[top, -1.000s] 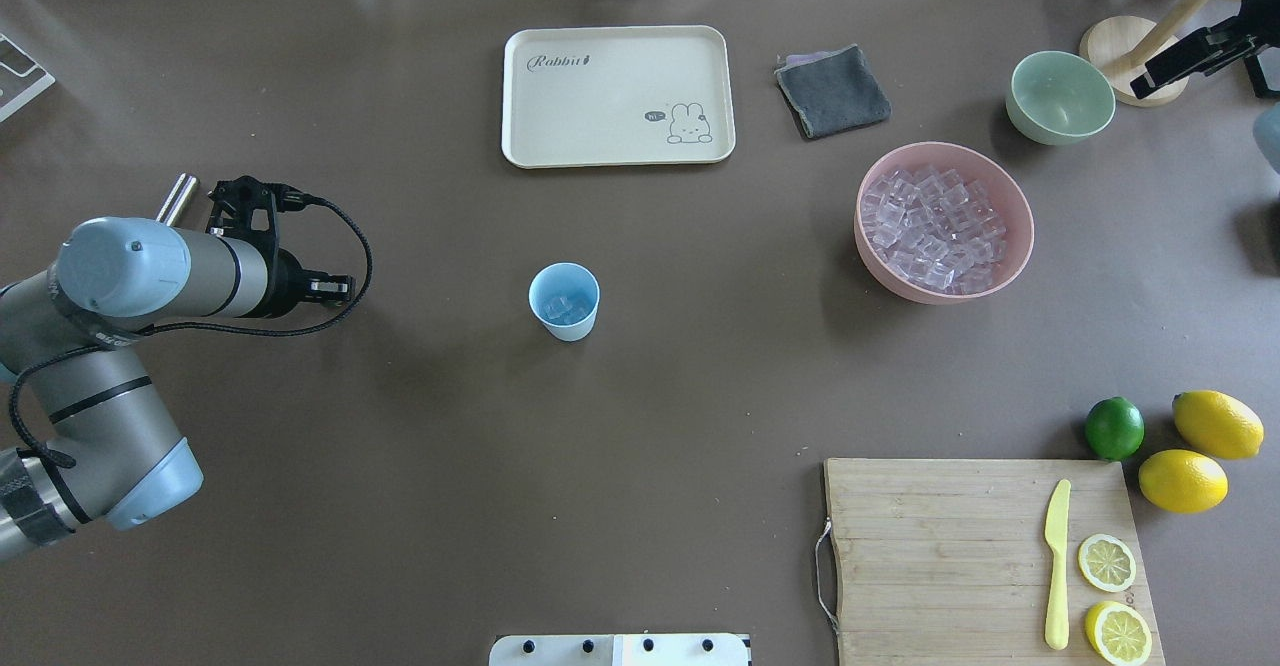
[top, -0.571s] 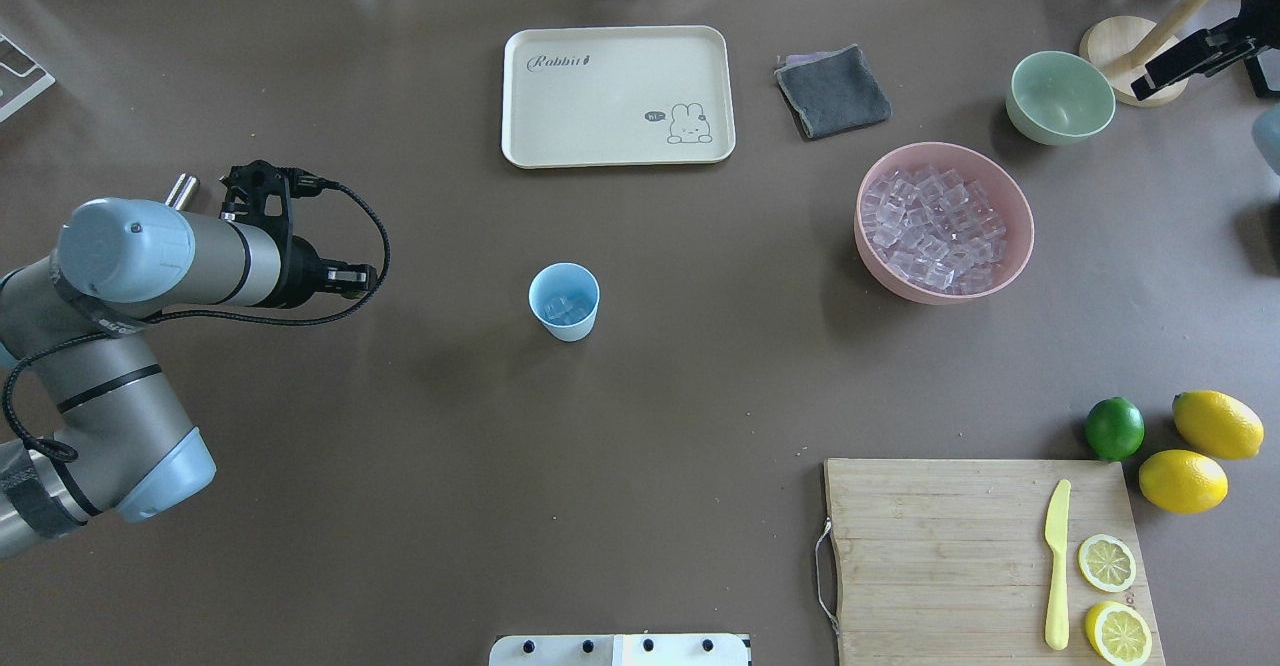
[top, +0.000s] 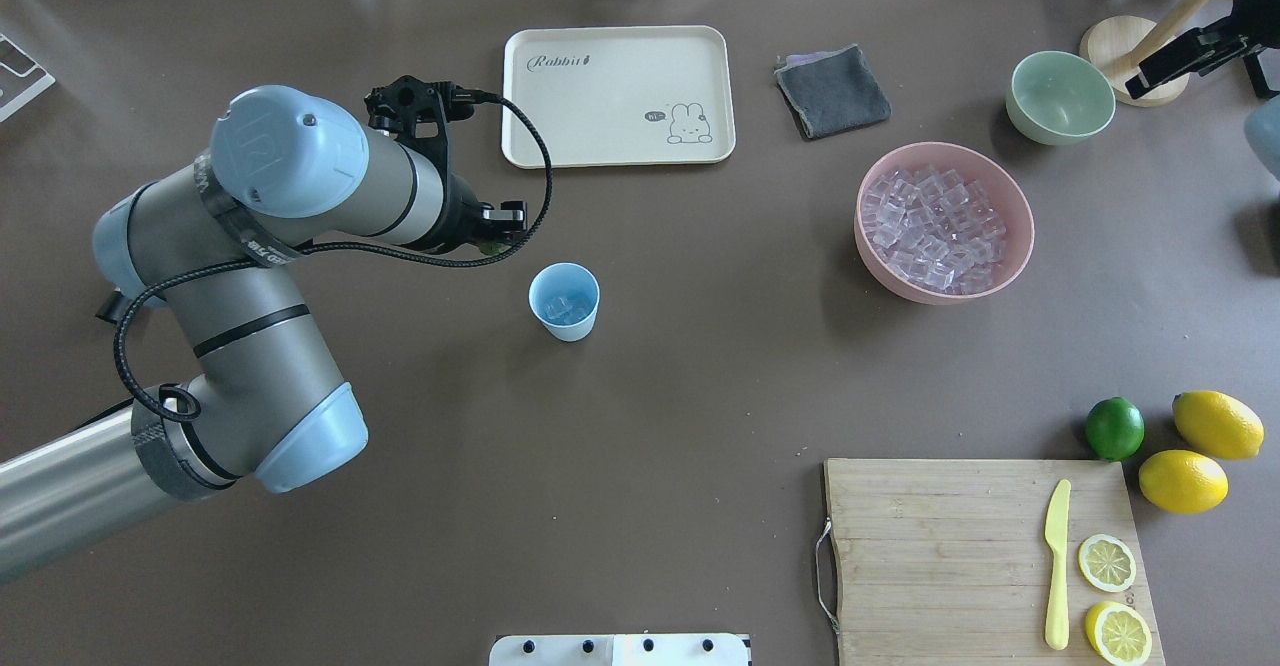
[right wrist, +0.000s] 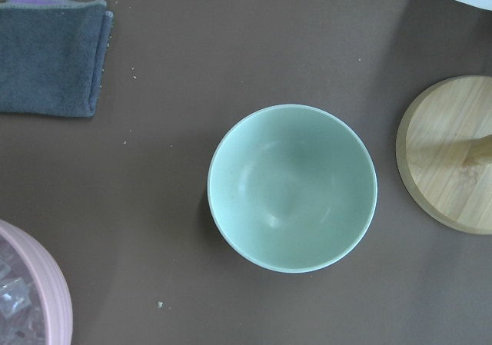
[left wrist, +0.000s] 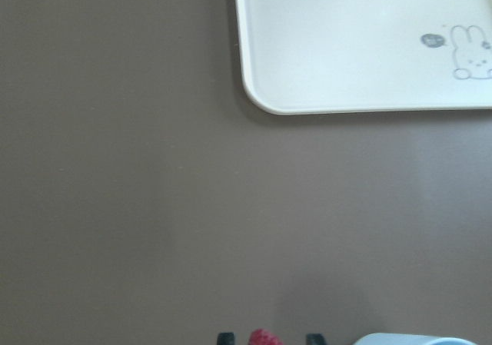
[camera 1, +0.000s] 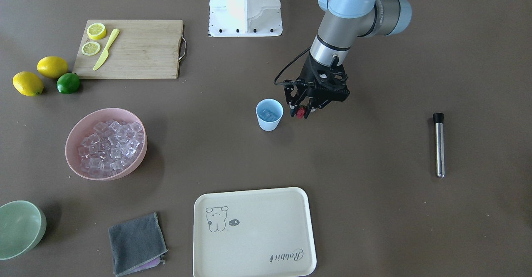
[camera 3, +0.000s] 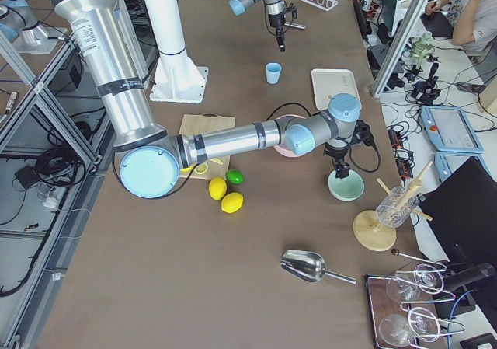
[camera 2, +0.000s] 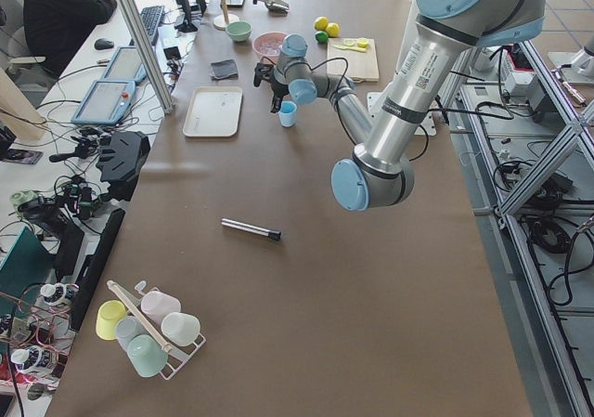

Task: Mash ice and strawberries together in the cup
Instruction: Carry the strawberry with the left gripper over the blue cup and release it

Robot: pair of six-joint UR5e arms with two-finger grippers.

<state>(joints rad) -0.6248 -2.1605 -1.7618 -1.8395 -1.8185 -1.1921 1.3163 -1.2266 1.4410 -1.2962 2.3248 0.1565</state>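
Left pincer [camera 1: 304, 110] grips the strawberry [camera 1: 300, 113] just right of the mid-frame cup [camera 1: 269, 115], likely to drop it onto the ice [camera 1: 266, 113]

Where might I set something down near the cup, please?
The widest bare stretch lies right of the cup, toward the metal rod. Another lies between cup, tray and pink bowl. Crowded: beside the cup, where the left jaws hold the strawberry, and around the lemons.
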